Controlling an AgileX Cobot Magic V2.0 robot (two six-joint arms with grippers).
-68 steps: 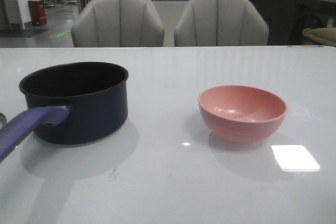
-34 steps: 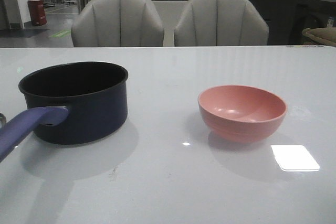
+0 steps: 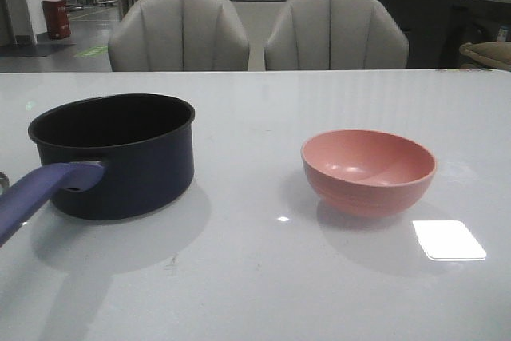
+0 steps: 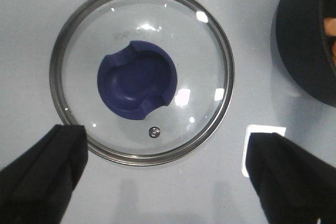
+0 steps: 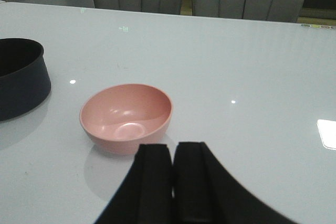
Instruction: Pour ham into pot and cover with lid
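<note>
The glass lid (image 4: 202, 56) with its metal rim and blue knob (image 4: 137, 81) lies flat on the table in the left wrist view. My left gripper (image 4: 165, 182) hovers above it, open and empty, with its fingers (image 4: 42, 174) spread wide beside the rim. The dark navy pot (image 3: 120, 157) stands at the left with its purple handle (image 3: 36, 193) pointing toward me. At the pot's edge in the left wrist view (image 4: 307, 40) an orange piece of ham (image 4: 329, 26) shows inside. My right gripper (image 5: 173, 153) is shut and empty, well short of the pink bowl.
The pink bowl (image 3: 369, 169) stands at the right, empty, and also shows in the right wrist view (image 5: 126, 116). Two grey chairs (image 3: 255, 29) stand behind the table's far edge. A bright light patch (image 3: 449, 239) lies on the table near the bowl.
</note>
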